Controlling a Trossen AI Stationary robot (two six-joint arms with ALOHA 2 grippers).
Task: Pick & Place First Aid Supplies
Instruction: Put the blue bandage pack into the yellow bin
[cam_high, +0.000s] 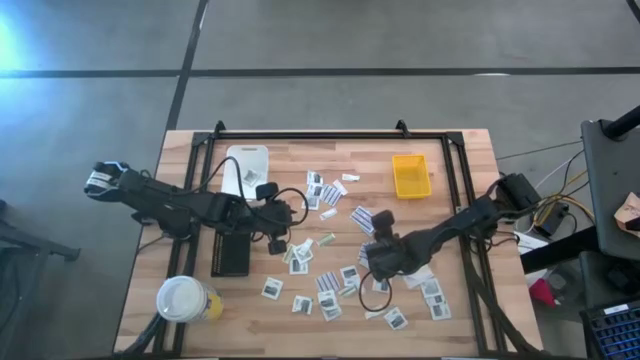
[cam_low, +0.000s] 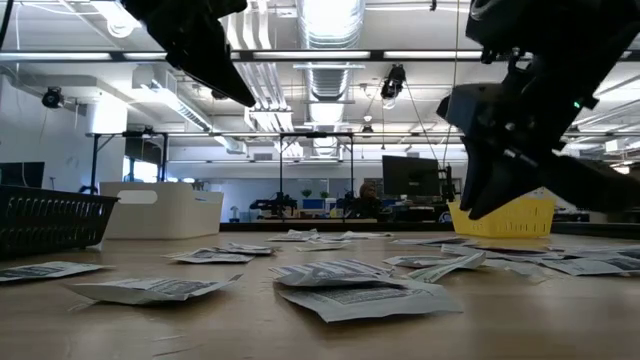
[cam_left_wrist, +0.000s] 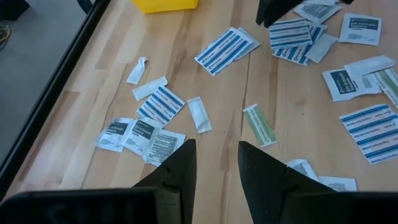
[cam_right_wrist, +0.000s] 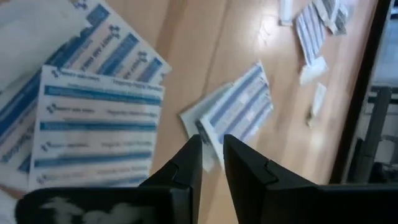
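Fingers (cam_right_wrist: 189, 163) of the right gripper (cam_right_wrist: 211, 155) stand a narrow gap apart and low over the table, right above the corner of a blue-striped strip (cam_right_wrist: 239, 109) lying flat on the wood; whether the tips touch that strip cannot be told, and nothing is lifted between them. Just beside it, larger striped strips (cam_right_wrist: 93, 124) overlap in a loose stack. Seen from above, the right gripper (cam_high: 378, 262) sits right of the table's middle, toward the near edge, among scattered white packets (cam_high: 330, 300).

To the left, the left gripper (cam_high: 277, 240) hangs above the wood with its fingers (cam_left_wrist: 180, 165) parted and nothing in them. Ahead of it lie a small white piece (cam_left_wrist: 199, 115), a greenish strip (cam_left_wrist: 259, 124), a striped strip (cam_left_wrist: 160, 104) and dark-printed packets (cam_left_wrist: 134, 134).

More first aid supplies spread across the middle and near right of the table (cam_high: 470, 160). A yellow tray (cam_high: 411, 175) stands far right, a white tray (cam_high: 246, 168) far left, a black tray (cam_high: 231, 255) nearer on the left, and a white-topped cup (cam_high: 183, 298) at the near left corner.
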